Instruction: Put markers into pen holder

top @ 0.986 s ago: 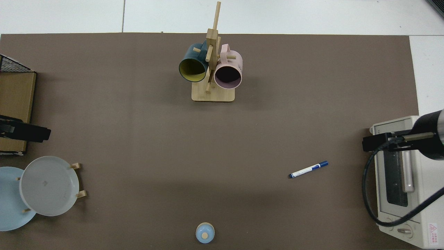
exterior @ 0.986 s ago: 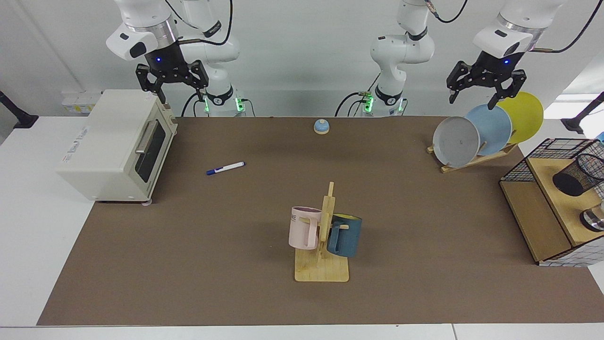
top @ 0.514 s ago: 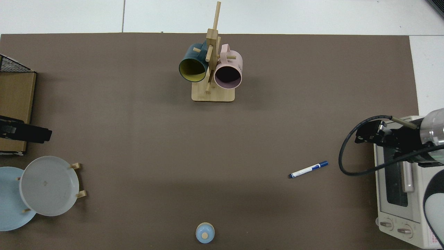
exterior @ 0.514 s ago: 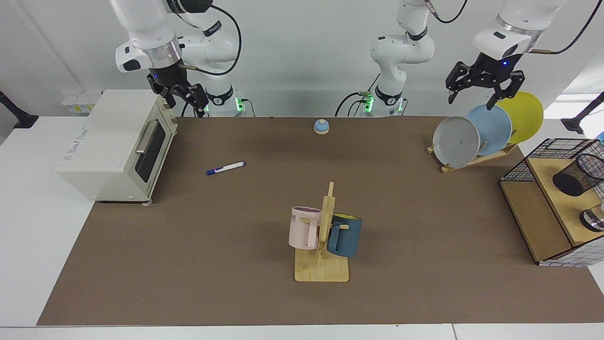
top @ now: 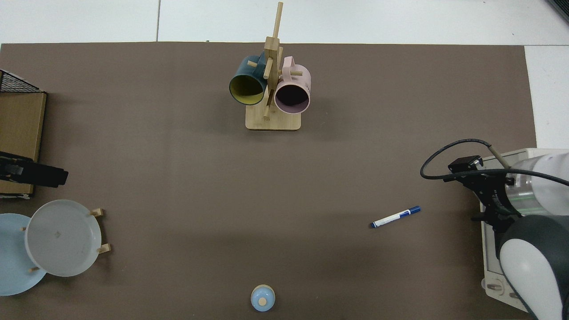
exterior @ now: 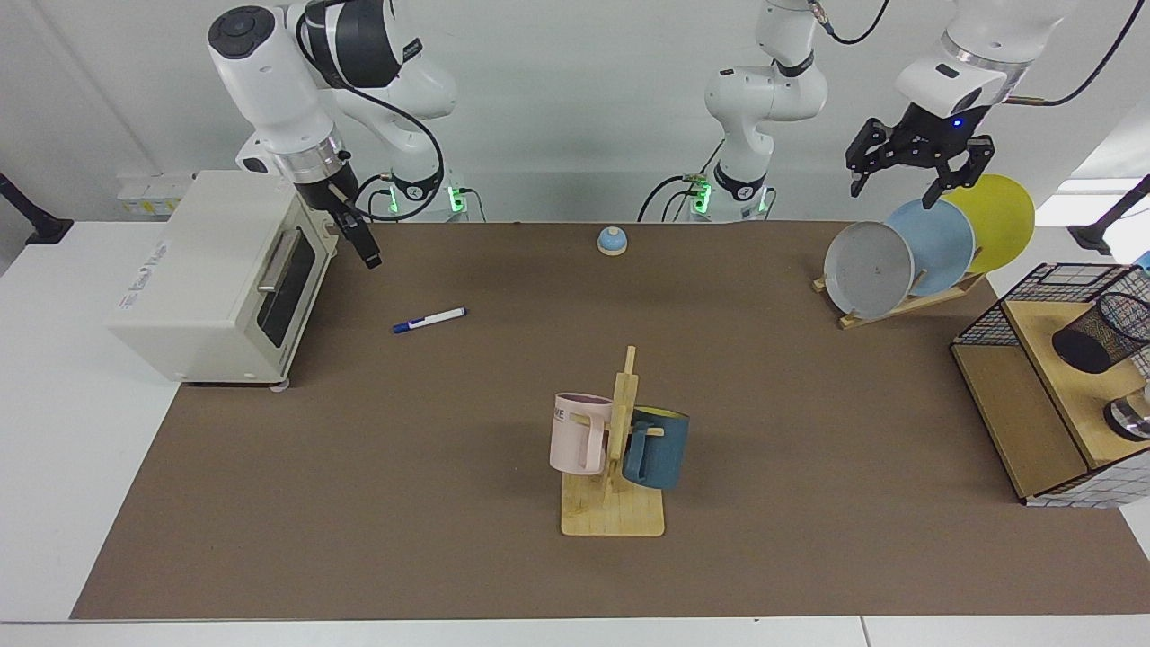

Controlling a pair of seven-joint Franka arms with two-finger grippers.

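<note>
The marker (exterior: 429,320) (top: 395,217), white with a blue cap, lies flat on the brown mat beside the oven. My right gripper (exterior: 363,244) (top: 464,165) hangs turned edge-on by the oven's front corner, above and behind the marker and not touching it. The pen holder (exterior: 1101,332), a black mesh cup, leans on the wooden shelf at the far side of the table; the top view does not reach it. My left gripper (exterior: 896,190) (top: 40,174) hovers open and empty over the plates.
A white toaster oven (exterior: 225,279) stands next to the right arm. A mug tree (exterior: 615,449) with two mugs is mid-mat. A plate rack (exterior: 925,252), a blue bell (exterior: 612,240), a wire basket (exterior: 1051,296) and a shiny metal cylinder (exterior: 1130,418) are also here.
The right arm swung down from above the oven and turned its gripper edge-on, now lower and closer to the marker. The left gripper barely moved. The marker stayed put.
</note>
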